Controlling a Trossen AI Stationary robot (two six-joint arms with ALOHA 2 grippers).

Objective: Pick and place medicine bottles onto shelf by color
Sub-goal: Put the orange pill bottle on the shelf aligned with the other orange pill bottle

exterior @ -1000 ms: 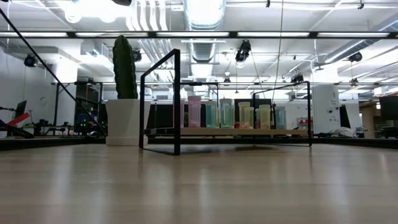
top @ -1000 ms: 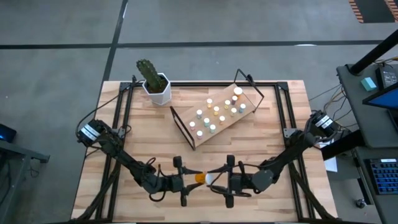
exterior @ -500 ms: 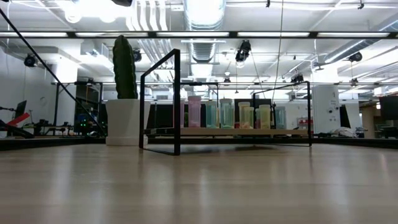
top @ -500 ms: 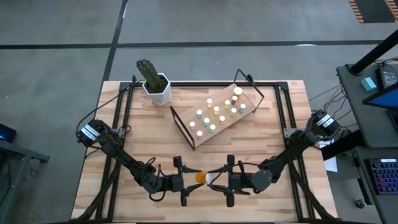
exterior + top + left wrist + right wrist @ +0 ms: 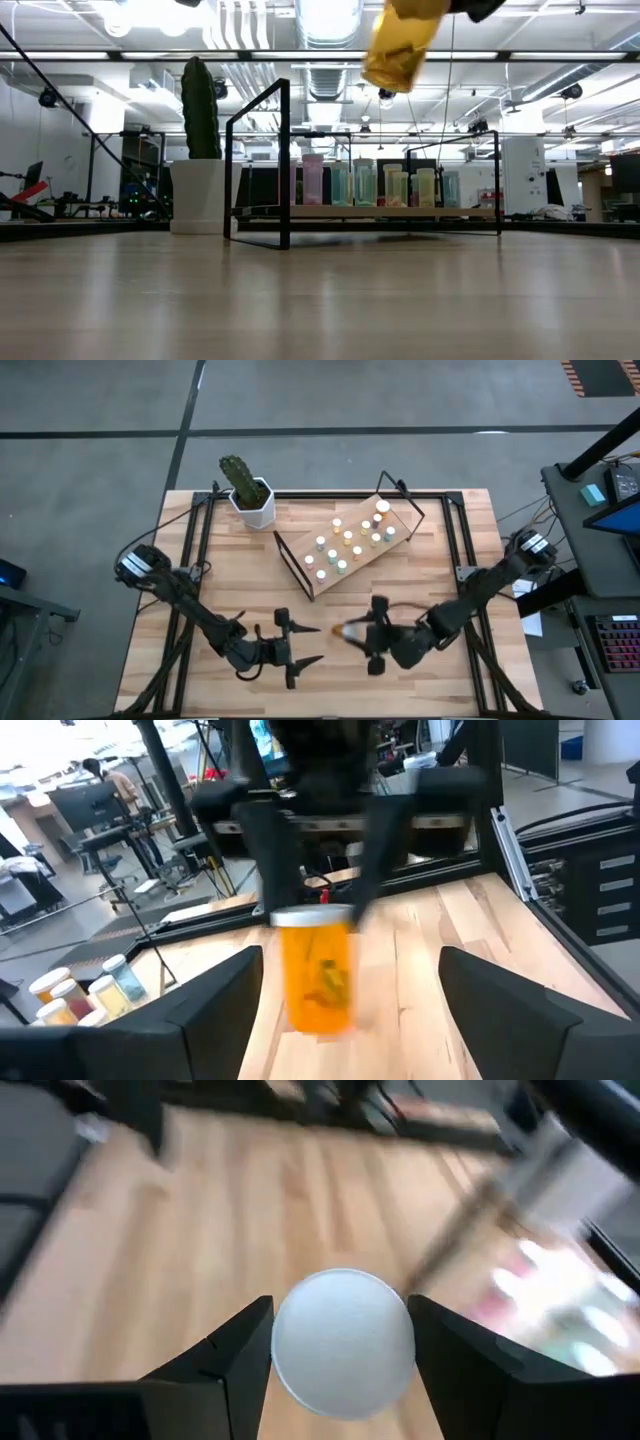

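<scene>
The right gripper [image 5: 362, 633] has its jaws closed on the white cap of an orange medicine bottle [image 5: 318, 971], held in the air on the near side of the shelf [image 5: 372, 556], well apart from it. The left gripper [image 5: 306, 644], beside the bottle on the side away from the right gripper, has its jaws spread wide and empty. Held only by the cap, the bottle could swing or slip out and fall to the desk [image 5: 452, 540]. No brand, label or writing can be read.
</scene>
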